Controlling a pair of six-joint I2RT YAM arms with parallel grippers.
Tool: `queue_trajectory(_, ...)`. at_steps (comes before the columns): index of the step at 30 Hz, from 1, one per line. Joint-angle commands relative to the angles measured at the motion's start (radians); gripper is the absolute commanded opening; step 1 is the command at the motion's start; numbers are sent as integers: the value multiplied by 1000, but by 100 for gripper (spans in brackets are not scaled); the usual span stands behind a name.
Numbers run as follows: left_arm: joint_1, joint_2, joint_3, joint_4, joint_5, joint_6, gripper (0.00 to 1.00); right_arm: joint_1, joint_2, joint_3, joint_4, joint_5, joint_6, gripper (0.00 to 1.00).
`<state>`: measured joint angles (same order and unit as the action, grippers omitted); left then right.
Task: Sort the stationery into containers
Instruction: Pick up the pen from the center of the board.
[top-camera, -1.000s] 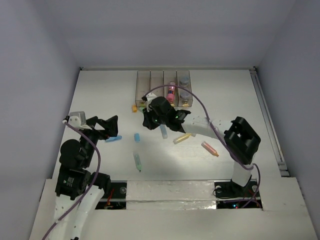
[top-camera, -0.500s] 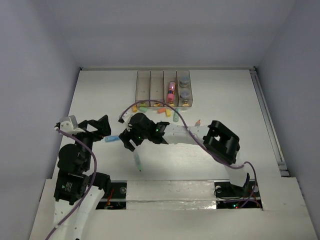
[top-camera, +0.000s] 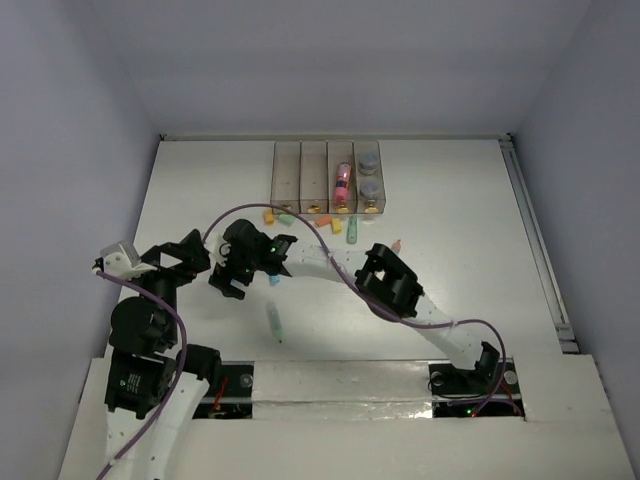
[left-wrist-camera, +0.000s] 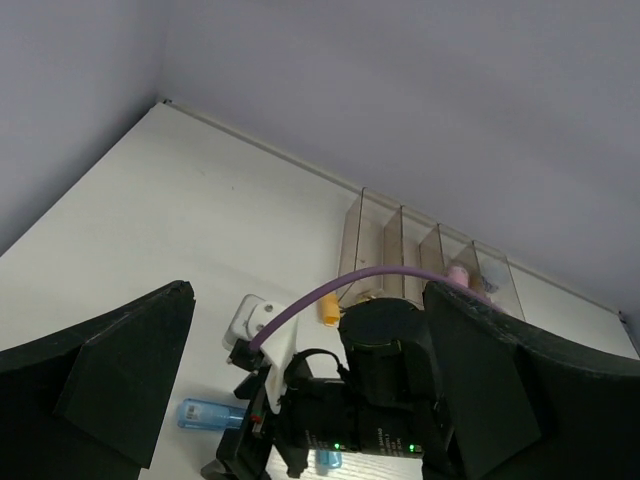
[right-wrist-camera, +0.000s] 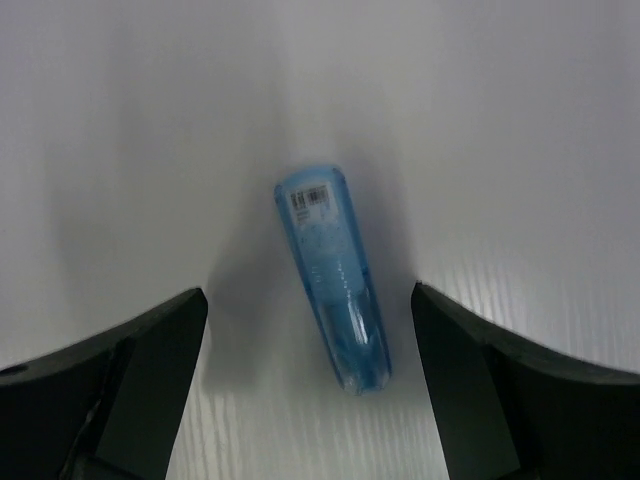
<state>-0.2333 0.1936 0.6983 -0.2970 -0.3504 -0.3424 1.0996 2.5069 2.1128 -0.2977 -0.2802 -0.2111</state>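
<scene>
Jaws of the left gripper (top-camera: 192, 250) stand spread and empty at 9 o'clock on the table (top-camera: 450, 200). At its 3 o'clock, the right gripper (top-camera: 226, 286), beside the containers (top-camera: 287, 175) a second ago, now hovers spread astride the blue marker (right-wrist-camera: 333, 290), which lies flat at the containers' 7 o'clock. A pick looks imminent, though nothing is gripped yet.

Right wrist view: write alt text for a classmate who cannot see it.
A blue marker lies on the white table, centred between the two dark fingers of the right arm's open claw, with a gap on each side.
</scene>
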Motion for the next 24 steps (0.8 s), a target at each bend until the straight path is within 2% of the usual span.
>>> queue_trajectory(1, 15, 1, 27, 33, 7, 0, 99, 3, 44, 70, -83, -85, -50, 88)
queue_trajectory(2, 15, 1, 27, 36, 13, 0, 99, 3, 49, 69, -74, -68, -48, 85)
queue_trajectory(4, 15, 3, 26, 39, 27, 3, 99, 3, 58, 67, -64, -42, -45, 69)
queue_trajectory(5, 15, 3, 23, 39, 31, 5, 99, 3, 58, 61, -55, 8, -42, 59)
queue_trajectory(6, 15, 4, 23, 41, 39, 3, 99, 3, 55, 52, -22, 38, -36, 44)
queue_trajectory(7, 15, 4, 21, 41, 41, 3, 99, 3, 50, 39, -3, 62, -36, 37)
queue_trajectory(8, 15, 4, 23, 39, 44, 2, 99, 3, 34, 4, 46, 106, -27, 21)
queue_trajectory(12, 15, 4, 21, 39, 48, 0, 99, 3, -34, -108, 216, 141, 21, 0)
queue_trajectory(17, 15, 4, 18, 39, 60, -3, 99, -9, -143, -212, 432, 206, 117, 0)
queue_trajectory(21, 15, 3, 15, 41, 74, -1, 99, -75, -285, -335, 615, 266, 270, 0)
queue_trajectory(24, 15, 3, 13, 42, 85, 0, 99, -133, -374, -396, 643, 375, 331, 0)
